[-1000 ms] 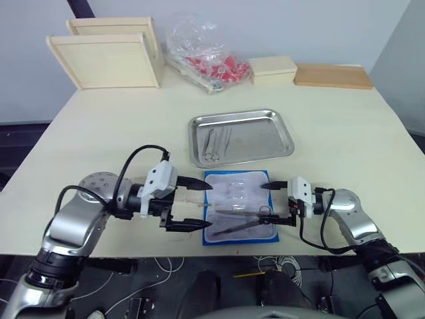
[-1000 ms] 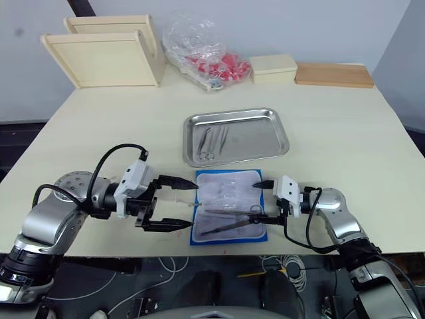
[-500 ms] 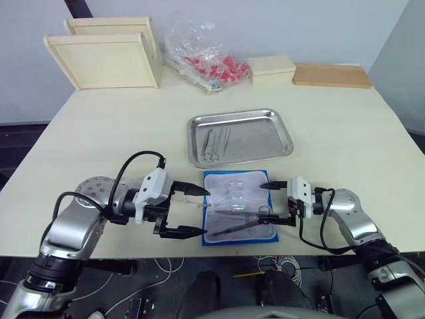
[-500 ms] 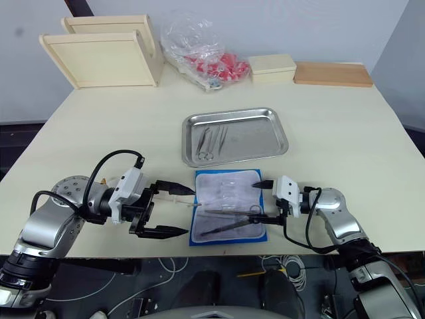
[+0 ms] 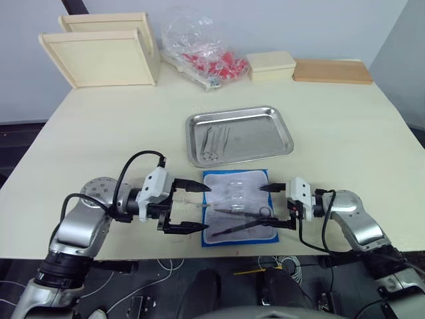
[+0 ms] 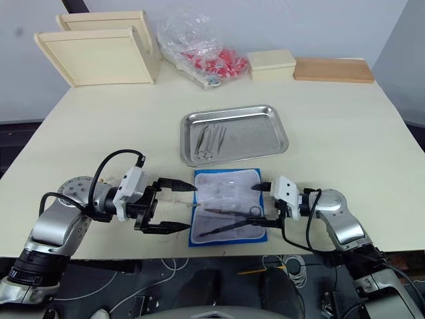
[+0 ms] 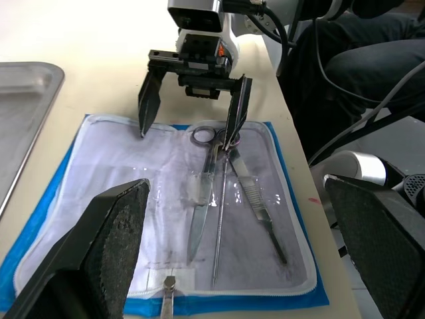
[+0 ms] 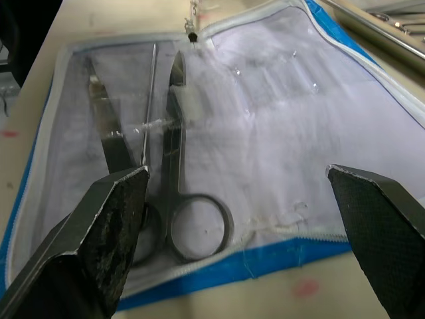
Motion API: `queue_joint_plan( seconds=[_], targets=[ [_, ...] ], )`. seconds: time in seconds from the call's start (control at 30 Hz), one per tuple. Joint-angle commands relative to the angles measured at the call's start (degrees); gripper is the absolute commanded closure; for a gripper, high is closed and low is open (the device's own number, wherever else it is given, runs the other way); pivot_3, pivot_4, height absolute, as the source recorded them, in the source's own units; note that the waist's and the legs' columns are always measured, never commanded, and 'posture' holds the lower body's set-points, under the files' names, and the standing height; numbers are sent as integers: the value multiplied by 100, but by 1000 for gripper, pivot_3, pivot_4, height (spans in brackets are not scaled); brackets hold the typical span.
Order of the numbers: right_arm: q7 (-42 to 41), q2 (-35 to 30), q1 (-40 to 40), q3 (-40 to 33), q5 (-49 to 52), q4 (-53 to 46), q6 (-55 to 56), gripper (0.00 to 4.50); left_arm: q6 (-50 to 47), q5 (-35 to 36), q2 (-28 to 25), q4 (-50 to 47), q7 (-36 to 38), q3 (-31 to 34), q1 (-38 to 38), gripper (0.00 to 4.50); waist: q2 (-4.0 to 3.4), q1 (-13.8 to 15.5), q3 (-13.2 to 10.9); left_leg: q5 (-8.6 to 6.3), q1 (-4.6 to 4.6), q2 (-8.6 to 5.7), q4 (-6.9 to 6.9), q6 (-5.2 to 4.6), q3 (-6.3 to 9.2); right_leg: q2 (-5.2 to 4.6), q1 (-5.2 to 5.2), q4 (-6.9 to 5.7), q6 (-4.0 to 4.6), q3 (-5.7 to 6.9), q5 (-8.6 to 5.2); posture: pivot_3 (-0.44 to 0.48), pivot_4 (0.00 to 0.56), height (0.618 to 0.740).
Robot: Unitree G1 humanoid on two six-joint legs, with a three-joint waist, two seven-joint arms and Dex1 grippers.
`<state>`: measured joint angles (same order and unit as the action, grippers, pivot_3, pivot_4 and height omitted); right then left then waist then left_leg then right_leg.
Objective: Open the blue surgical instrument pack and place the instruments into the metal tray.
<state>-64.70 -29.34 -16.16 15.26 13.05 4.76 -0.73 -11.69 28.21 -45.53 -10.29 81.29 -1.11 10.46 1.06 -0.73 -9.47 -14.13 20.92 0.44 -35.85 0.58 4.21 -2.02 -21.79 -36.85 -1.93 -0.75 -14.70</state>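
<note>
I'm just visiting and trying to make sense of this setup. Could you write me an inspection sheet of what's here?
Surface: pale table.
Job's things: blue pack lies open, scissors and slim tools inside; metal tray beyond it holds a few instruments.
Clutter: wooden trays, clear bag, boxes at the far edge.
End effectors: left end effector and right end effector open, flanking the pack.
Cables: black cable loops on the arms.
Surroundings: plain wall.

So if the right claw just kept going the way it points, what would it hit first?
Most likely the scissors lying in the open pack: their ring handle sits just ahead, between the open fingers of the right claw. Beyond them lies the left claw, facing it. Height above the pack is hard to judge.
</note>
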Motion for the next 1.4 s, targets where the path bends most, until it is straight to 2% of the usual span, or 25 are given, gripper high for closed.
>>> queue_joint_plan(
  seconds=[0.03,0.17,0.37,0.63,0.9,1.4],
  targets=[
    [79,-56,-38,-228,201,-627,-191,0,162,-22,36,-3,93,-75,49,19,0,0,-18,0,1,0,0,0,1,0,-1,0,0,1,0,0,150,740],
    [128,-140,-27,-367,317,-987,-365,0,237,-76,113,54,55,-206,93,19,1,4,-27,0,8,0,0,0,2,0,-3,3,-1,3,1,0,150,740],
    [55,-635,224,-720,675,-1864,-792,0,527,-314,360,232,-16,-437,101,19,2,15,-29,-1,24,-4,-7,-2,2,-4,-11,6,-5,9,3,0,150,740],
    [-131,-1572,844,-1606,1549,-3035,-1462,0,889,-736,594,567,-98,-746,74,19,2,16,-32,-2,77,-4,-40,-3,6,-3,-38,5,-5,23,10,0,150,740],
    [-215,-2164,1209,-2362,2079,-3499,-1850,0,1120,-944,654,897,14,-957,152,19,0,25,-34,-2,83,-5,-54,-4,4,-6,-41,4,-21,36,15,0,150,740],
    [39,-2372,1254,-2597,2430,-3954,-2270,0,1895,-1518,1023,1990,28,-1337,412,19,4,32,-33,-2,83,-8,-57,-5,4,-5,-38,2,-22,39,17,0,150,740]
  ],
)
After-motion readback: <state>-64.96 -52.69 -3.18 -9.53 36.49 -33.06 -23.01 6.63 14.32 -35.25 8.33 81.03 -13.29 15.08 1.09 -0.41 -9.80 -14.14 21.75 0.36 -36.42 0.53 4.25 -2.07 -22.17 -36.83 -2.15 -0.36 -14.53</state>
